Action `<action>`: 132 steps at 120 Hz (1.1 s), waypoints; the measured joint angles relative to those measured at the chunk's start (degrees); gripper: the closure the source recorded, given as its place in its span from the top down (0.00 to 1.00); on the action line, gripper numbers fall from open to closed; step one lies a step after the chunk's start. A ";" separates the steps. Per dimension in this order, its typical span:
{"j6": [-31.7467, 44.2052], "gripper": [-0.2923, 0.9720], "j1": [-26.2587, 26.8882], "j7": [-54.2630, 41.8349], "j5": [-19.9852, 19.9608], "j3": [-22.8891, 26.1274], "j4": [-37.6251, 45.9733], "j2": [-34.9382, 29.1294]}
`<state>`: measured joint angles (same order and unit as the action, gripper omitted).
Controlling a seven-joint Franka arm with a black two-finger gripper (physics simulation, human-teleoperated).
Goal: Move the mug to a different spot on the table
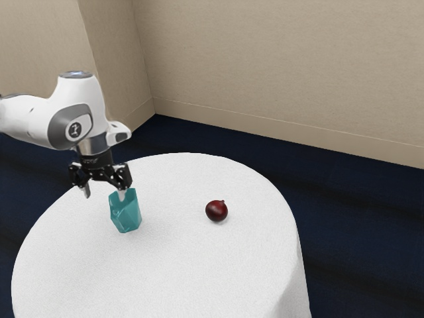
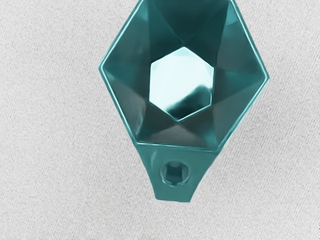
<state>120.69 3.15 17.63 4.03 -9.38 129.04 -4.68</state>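
Mug [image 1: 125, 212] upright, just below spread fingers [image 1: 86, 190]

Raised side view, wrist view close overhead, sharing mug [image 1: 125, 211]

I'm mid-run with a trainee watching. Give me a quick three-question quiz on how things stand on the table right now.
1. True or false: the gripper is shut on the mug.
2. What lies on the table toward the exterior view's right of the mug? A) a spoon B) a dark red fruit C) a plate
3. Is the mug standing upright or tipped over?

Key
1. False: the gripper is open, hanging just over the mug.
2. B.
3. Upright: the wrist view looks straight down into its open mouth.
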 joint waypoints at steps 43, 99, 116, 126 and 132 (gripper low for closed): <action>9.20 0.76 0.34 1.99 -0.09 0.67 5.20 2.82; 17.09 0.76 -0.82 -2.68 2.07 0.55 5.10 7.85; 18.38 0.75 -1.13 -3.77 1.76 0.51 5.07 9.15; 19.21 0.75 -1.06 -4.30 1.51 0.50 4.96 9.85; 19.65 0.75 -1.02 -4.59 1.42 0.50 4.94 10.12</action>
<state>140.34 2.13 13.04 5.45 -8.88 133.98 5.44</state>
